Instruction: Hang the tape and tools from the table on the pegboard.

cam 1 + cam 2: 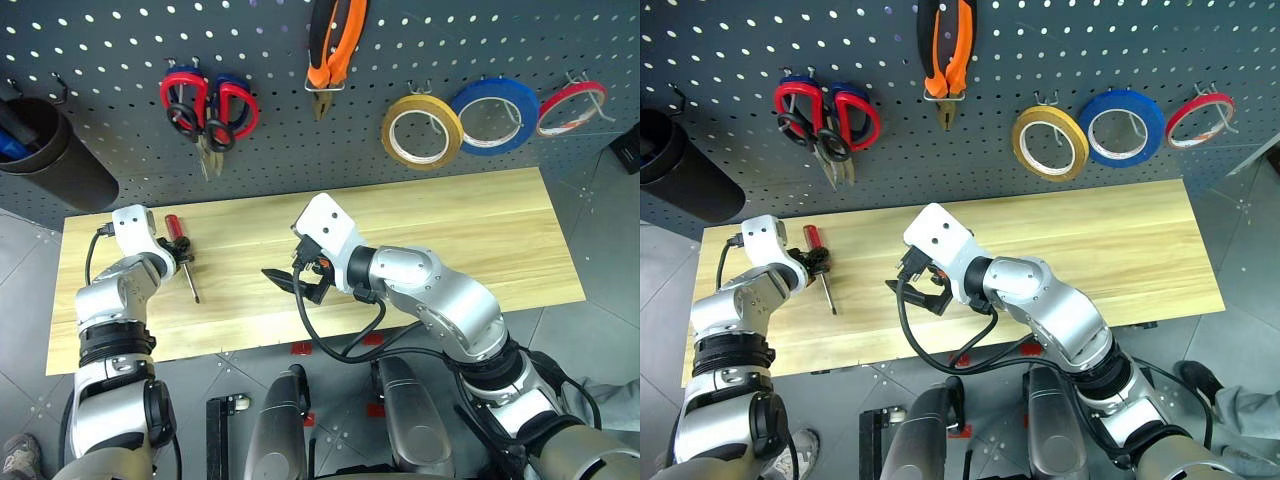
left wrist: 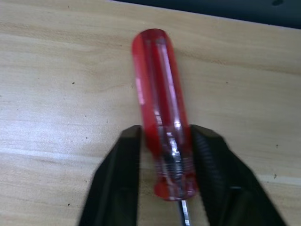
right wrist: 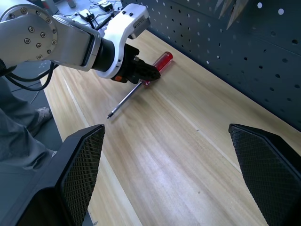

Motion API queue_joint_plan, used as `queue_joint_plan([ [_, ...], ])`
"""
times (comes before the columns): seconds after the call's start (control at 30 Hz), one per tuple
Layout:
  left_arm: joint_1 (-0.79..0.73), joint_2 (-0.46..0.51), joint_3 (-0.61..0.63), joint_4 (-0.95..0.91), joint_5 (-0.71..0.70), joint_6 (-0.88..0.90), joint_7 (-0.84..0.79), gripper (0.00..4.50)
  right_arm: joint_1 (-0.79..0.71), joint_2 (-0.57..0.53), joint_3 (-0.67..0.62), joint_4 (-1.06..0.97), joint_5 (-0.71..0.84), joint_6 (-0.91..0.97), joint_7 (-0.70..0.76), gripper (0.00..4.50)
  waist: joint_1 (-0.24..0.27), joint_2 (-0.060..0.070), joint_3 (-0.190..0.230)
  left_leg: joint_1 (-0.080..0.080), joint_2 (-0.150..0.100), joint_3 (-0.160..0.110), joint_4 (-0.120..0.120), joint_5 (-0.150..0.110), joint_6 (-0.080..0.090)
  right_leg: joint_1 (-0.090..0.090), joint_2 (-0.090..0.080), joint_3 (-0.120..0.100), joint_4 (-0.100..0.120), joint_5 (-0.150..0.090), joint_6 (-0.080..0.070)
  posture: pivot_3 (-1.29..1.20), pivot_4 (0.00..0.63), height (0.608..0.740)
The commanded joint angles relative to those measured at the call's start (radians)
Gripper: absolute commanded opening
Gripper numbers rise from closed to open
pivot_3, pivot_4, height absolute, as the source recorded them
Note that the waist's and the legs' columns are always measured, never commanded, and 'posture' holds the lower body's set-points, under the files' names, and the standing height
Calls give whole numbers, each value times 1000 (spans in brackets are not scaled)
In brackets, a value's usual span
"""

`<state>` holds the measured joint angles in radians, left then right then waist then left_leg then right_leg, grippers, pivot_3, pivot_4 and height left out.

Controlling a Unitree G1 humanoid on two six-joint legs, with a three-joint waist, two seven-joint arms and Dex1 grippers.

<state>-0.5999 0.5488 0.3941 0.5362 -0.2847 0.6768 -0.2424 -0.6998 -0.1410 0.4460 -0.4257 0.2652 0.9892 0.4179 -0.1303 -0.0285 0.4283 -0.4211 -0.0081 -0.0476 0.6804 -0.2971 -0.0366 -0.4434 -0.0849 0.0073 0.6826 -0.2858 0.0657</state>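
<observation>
A slim red-handled screwdriver (image 1: 174,228) lies on the left part of the table (image 1: 450,230). My left gripper (image 2: 167,134) is shut on the lower end of its handle, both fingers pressing the sides. My right gripper (image 1: 295,280) hovers open over the middle of the table, holding nothing. On the pegboard (image 1: 100,60) hang the yellowish tape (image 1: 388,130), the orange-and-black pliers (image 1: 352,40) and the black-handled scissors (image 1: 218,138).
Red-handled scissors (image 1: 240,105) hang together with the black ones. A blue roll (image 1: 470,100) and a thin red roll (image 1: 560,95) hang right of the tape. A black cylindrical holder (image 1: 60,155) juts from the pegboard at far left.
</observation>
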Motion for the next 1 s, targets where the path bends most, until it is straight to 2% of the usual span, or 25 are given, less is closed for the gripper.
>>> queue_joint_plan([
  [0.03, 103, 25, -12, -100, -8, 75, -32, 910, -18, 5, -7, -55, 27, 1, 29, 4500, -8, 0, 0, 0, 0, 0, 0, 0, 0, 0, 0, 0, 0, 0, 0, -217, 470, 740],
  [0.3, 362, 55, -3, -492, -45, 123, -111, 910, -1, -23, 16, -85, 48, -64, 94, 4500, -7, 0, 0, 0, 2, -1, -1, 0, 0, 0, -2, 0, 0, 0, 0, -173, 435, 740],
  [0.47, 472, 10, 71, -749, -67, -72, -136, 910, 29, -50, 21, -94, 23, -233, 140, 4500, 12, -3, -2, -1, 1, -2, -1, 0, -1, 0, -4, -1, -1, 0, 0, -169, 395, 740],
  [0.57, 496, -26, 100, -865, -88, -158, -129, 910, 44, -62, -6, -97, 46, -293, 177, 4500, 23, -6, -6, -2, 1, -3, -1, 1, -2, 0, -5, -2, -2, 0, 0, -165, 365, 740],
  [0.73, 530, -45, 72, -1032, -55, -246, -101, 910, 57, -56, -66, -123, 115, -311, 213, 4500, 29, -9, -11, -2, 0, -3, -1, 1, -2, 1, -5, -3, -3, 0, 0, -162, 328, 740],
  [0.87, 543, -65, 53, -1099, -25, -298, -67, 910, 59, -63, -88, -106, 132, -364, 254, 4500, 26, -11, -21, -2, 1, -4, -1, 1, -3, 1, -4, -4, -2, 0, 0, -151, 286, 740],
  [1.0, 489, -55, 70, -1133, -15, -318, -33, 910, 38, -67, -109, -55, 123, -423, 276, 4500, 28, -13, -50, -3, 1, -6, -1, 2, -4, 1, -4, -6, -2, 0, 0, -136, 235, 740],
])
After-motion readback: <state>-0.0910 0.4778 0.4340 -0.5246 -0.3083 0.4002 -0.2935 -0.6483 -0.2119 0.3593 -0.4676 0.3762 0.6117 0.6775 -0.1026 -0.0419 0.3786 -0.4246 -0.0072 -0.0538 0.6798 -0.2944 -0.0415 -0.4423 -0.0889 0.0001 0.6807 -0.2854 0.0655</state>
